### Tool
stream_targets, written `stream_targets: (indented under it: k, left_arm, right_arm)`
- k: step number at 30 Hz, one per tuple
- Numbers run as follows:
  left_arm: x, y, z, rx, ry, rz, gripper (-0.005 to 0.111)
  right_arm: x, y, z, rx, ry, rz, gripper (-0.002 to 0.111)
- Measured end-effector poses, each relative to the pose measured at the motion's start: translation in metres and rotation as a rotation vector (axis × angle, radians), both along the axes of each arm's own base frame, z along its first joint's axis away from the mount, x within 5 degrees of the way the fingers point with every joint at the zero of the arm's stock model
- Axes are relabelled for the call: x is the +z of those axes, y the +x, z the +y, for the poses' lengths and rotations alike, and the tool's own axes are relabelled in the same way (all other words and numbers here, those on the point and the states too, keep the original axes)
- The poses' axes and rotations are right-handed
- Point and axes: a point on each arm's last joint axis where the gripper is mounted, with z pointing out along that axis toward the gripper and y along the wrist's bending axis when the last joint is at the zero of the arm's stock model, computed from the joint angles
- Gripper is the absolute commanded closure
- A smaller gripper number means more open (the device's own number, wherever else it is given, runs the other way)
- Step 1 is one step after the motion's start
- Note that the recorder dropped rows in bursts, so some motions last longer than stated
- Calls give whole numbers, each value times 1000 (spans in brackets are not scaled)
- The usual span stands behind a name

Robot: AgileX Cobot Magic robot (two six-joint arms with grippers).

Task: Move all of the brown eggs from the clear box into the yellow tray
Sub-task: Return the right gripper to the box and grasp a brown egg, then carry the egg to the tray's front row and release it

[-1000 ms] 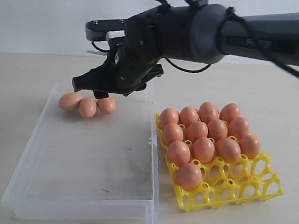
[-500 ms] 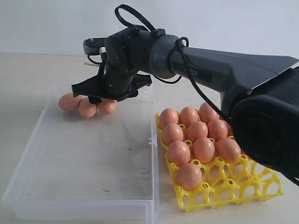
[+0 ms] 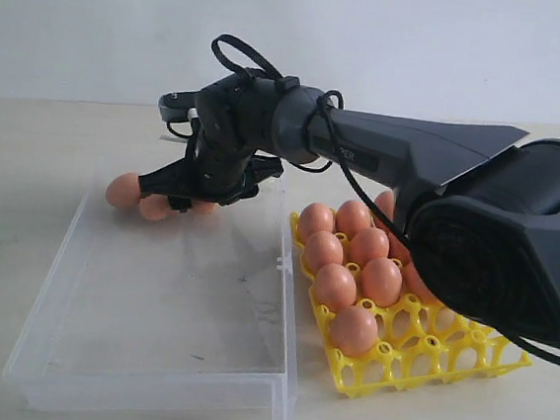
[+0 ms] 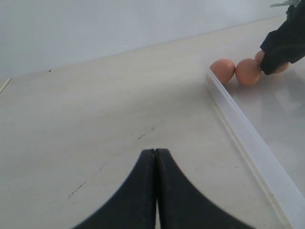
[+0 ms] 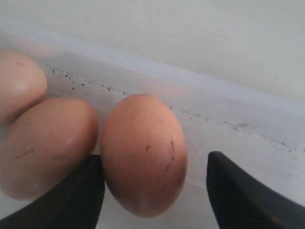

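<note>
Three brown eggs lie at the far end of the clear box [image 3: 147, 356]: one at the outer side [image 3: 123, 189], a middle one [image 3: 154, 207], and a third [image 5: 143, 152] mostly hidden behind my right gripper [image 3: 194, 194] in the exterior view. That gripper is open, its fingers [image 5: 243, 195] straddling the third egg; one finger touches it, the other stands apart. The yellow tray [image 3: 464, 365] beside the box holds several brown eggs [image 3: 380, 279]. My left gripper [image 4: 156, 151] is shut and empty, over bare table outside the box wall [image 4: 248, 138]; three eggs [image 4: 223, 70] show in its view.
The right arm [image 3: 433, 165] reaches across from the right, over the tray's far rows. The tray's front cups are unfilled. Beige tabletop [image 3: 22, 205] surrounds the box, with a white wall behind.
The right gripper has come down to the eggs in the box's far end and now straddles one. The eggs have shifted slightly to the left.
</note>
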Motion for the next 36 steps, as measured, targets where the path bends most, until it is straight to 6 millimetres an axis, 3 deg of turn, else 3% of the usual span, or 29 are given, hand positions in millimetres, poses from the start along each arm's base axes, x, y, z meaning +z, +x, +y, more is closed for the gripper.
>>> stream_targets:
  k: [3,6,7,13,16,21,25,32,36]
  left_arm:
    - [0,0,0,0,0,0,107]
    - [0,0,0,0,0,0,107]
    - [0,0,0,0,0,0,107]
    - [0,0,0,0,0,0,107]
    - [0,0,0,0,0,0,107]
    - [0,0,0,0,0,0,107]
    - [0,0,0,0,0,0,107]
    - [0,0,0,0,0,0,107]
    - [0,0,0,0,0,0,107]
  right_arm:
    - [-2,1,1,5,11,-6,73]
    - [-1,1,3,6,28,-15,104]
    - [-1,1,3,9,29,-17,108]
    - [0,1,4,42,23,-21,108]
    - [10,-3,1,71,32,-44,108]
    - [39,-33,-4,154,119,-156,108]
    - [57,-71,-27,203,226,-283,108]
    - [90,-142,-92,305,282,-502,108]
    - [92,-174,-128,281,275,-573,108]
